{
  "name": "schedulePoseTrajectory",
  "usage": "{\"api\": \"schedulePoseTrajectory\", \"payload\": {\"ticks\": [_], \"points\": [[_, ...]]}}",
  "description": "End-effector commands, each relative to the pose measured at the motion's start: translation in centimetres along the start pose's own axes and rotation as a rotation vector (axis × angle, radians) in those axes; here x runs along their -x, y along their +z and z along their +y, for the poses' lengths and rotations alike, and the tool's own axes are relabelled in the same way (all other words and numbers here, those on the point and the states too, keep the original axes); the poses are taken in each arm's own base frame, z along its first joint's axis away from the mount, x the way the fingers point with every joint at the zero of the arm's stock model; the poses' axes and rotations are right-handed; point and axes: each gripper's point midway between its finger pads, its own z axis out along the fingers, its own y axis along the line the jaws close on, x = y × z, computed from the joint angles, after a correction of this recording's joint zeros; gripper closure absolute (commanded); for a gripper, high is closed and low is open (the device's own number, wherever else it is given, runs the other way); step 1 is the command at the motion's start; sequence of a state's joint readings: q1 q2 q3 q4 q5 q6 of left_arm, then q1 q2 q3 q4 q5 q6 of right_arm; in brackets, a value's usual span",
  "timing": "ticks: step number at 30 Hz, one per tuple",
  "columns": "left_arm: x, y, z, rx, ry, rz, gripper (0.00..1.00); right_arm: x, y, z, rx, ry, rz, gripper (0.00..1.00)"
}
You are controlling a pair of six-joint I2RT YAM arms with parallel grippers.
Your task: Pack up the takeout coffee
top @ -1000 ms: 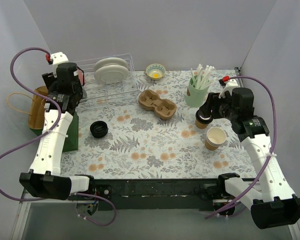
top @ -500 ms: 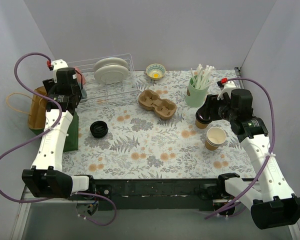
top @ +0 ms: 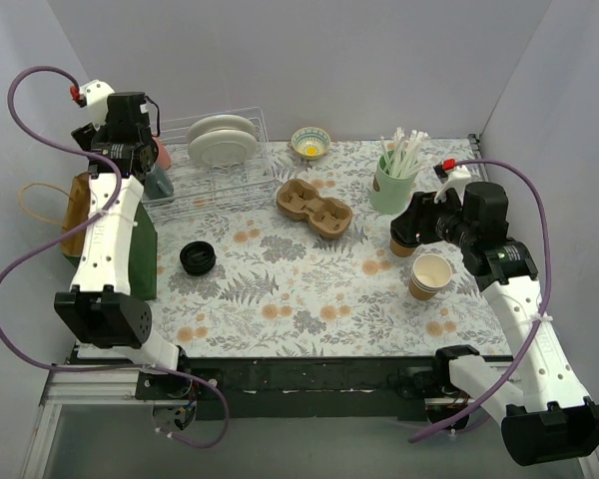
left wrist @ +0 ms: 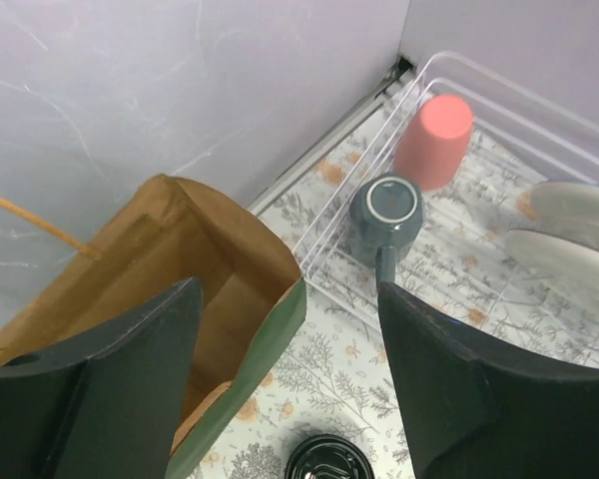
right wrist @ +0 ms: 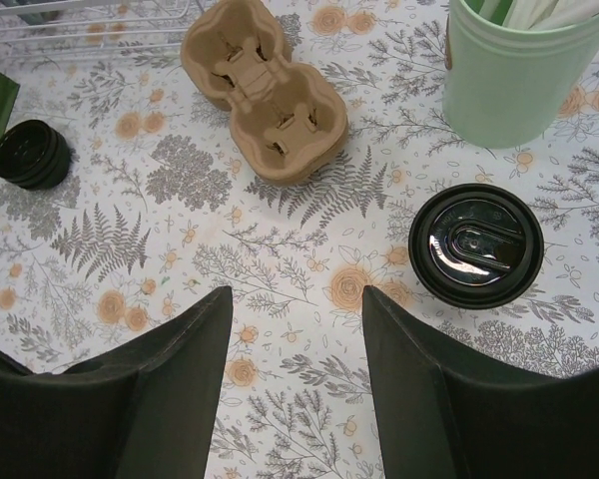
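Observation:
The takeout coffee (right wrist: 476,244), a brown paper cup with a black lid, stands on the floral table near the green holder. In the top view the cup (top: 403,245) is partly hidden under my right gripper (top: 409,222). My right gripper (right wrist: 297,294) is open and empty above the table, with the cup just beyond its right finger. My left gripper (top: 138,140) is raised high at the back left. In the left wrist view it (left wrist: 290,291) is open and empty above the mouth of the brown and green paper bag (left wrist: 220,289).
A cardboard cup carrier (top: 313,207) lies mid-table. A stack of black lids (top: 198,258) sits near the bag (top: 138,257). Lidless tan cups (top: 430,275) stand beside the coffee. A green holder of straws (top: 394,180), a small bowl (top: 310,143) and a wire dish rack (top: 220,185) with plates line the back.
My left arm has moved a little toward the rear left corner, above the bag. My right gripper has stayed over the coffee cup, shifting only slightly.

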State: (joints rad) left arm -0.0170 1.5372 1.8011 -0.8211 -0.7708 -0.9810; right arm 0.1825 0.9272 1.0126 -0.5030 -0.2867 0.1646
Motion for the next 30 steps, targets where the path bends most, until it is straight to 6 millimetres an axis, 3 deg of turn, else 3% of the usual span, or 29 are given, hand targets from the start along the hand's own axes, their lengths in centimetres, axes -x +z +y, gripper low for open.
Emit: {"api": "schedulePoseTrajectory", "payload": {"ticks": [1, 5, 6, 15, 23, 27, 30], "points": [[-0.5, 0.6, 0.3, 0.035, -0.053, 0.036, 0.31, 0.9, -0.5, 0.8, 0.04, -0.015, -0.049, 0.37], [-1.7, 1.5, -0.2, 0.045, 0.014, 0.072, 0.31, 0.7, -0.4, 0.7, 0.037, -0.017, -0.04, 0.37], [-1.9, 2.3, 1.0, 0.081, 0.024, 0.084, 0.31, 0.6, -0.3, 0.8, 0.043, -0.02, -0.039, 0.37], [-5.0, 3.7, 3.9, 0.154, 0.094, 0.146, 0.36, 0.7, -0.4, 1.1, 0.061, -0.02, -0.046, 0.37], [-7.6, 3.5, 3.1, 0.045, 0.127, 0.214, 0.45, 1.2, -0.8, 1.4, 0.067, -0.03, -0.049, 0.37], [-7.1, 3.3, 3.2, 0.031, 0.11, 0.213, 0.79, 1.1, -0.8, 1.2, 0.057, -0.035, -0.048, 0.37], [-5.9, 2.6, 2.8, -0.01, 0.087, 0.192, 0.89, 0.9, -0.9, 1.1, 0.054, -0.035, -0.043, 0.37]]}}
